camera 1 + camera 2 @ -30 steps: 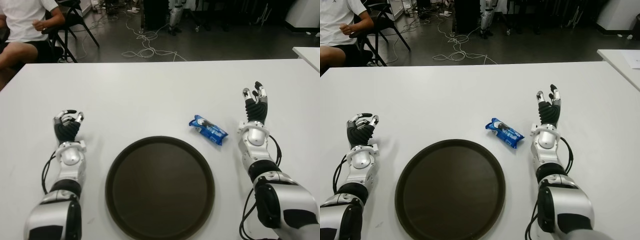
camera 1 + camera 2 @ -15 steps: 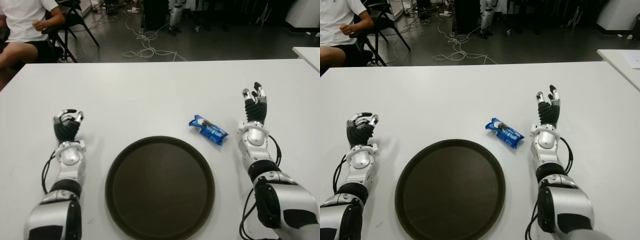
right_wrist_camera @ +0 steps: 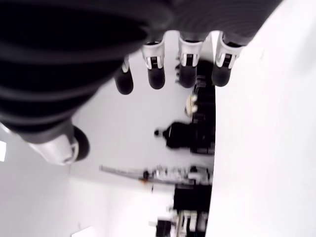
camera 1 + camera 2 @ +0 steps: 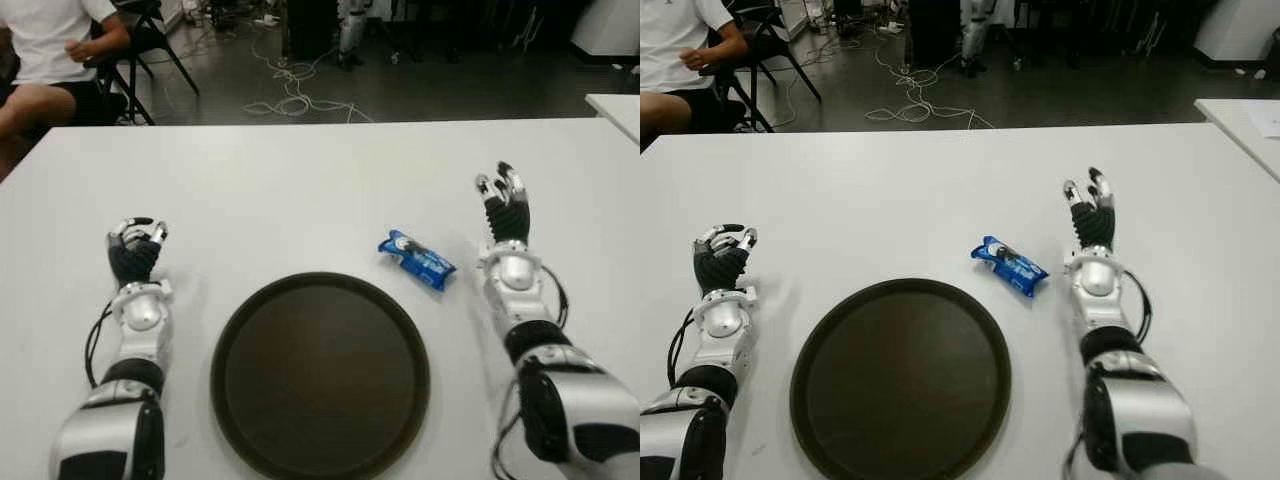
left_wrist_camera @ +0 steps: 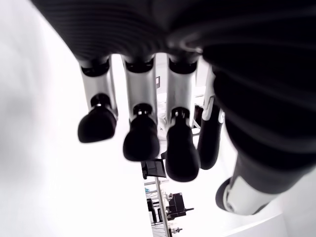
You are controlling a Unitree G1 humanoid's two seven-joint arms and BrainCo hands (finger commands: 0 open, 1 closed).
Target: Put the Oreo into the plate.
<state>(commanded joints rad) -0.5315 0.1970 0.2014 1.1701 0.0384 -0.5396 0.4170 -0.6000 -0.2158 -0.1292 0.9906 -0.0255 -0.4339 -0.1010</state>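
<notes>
**Oreo pack lies free beside our right robot hand**

We see the blue Oreo pack (image 4: 417, 260) flat on the white worktop (image 4: 300, 190), just off the far right rim of the round dark plate (image 4: 320, 372) and not touching it. Our right robot hand (image 4: 503, 205) shows just to the right of the pack, apart from it, fingers (image 3: 157, 74) extended and holding nothing. Our left robot hand (image 4: 134, 250) shows to the left of the plate, fingers curled, empty. A seated person (image 4: 50, 50) is beyond the far left corner.
</notes>
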